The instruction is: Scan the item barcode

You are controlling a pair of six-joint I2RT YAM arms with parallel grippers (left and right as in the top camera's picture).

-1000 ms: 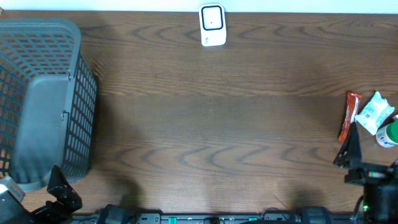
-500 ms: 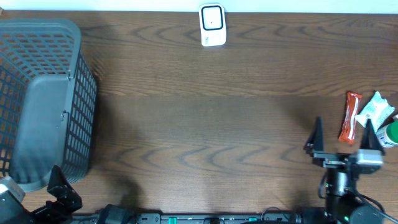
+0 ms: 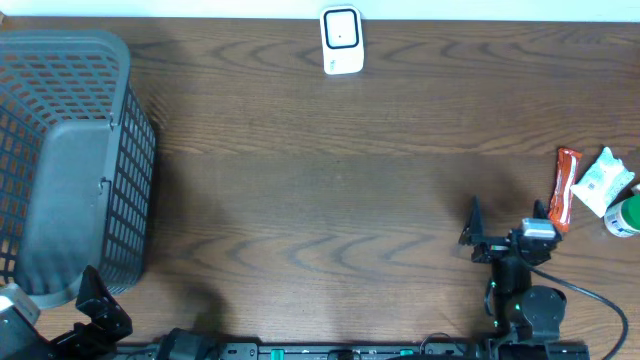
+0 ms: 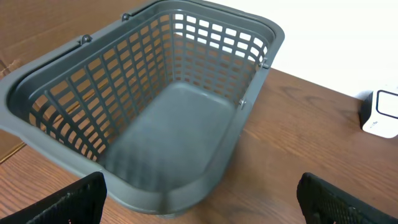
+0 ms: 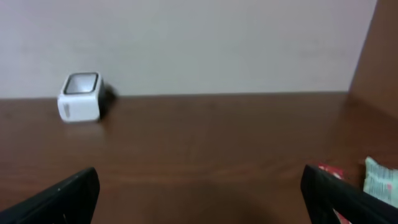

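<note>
At the right front of the brown wood-grain table [image 3: 300, 200], the right gripper [image 3: 507, 232] stands fully spread and empty, just left of the red foil bar packet [image 3: 562, 187], whose long axis runs near-to-far. The left gripper [image 4: 202, 202], likewise spread and empty, faces the grey plastic lattice basket [image 4: 56, 93]. Both wrist views show the side faces of the white box scanner [image 5: 79, 98].

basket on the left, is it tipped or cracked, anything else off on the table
Nothing stands out. The basket sits upright, empty and whole at the left edge; the scanner stands at the far edge; the red bar and white packet lie side by side at the right.
</note>
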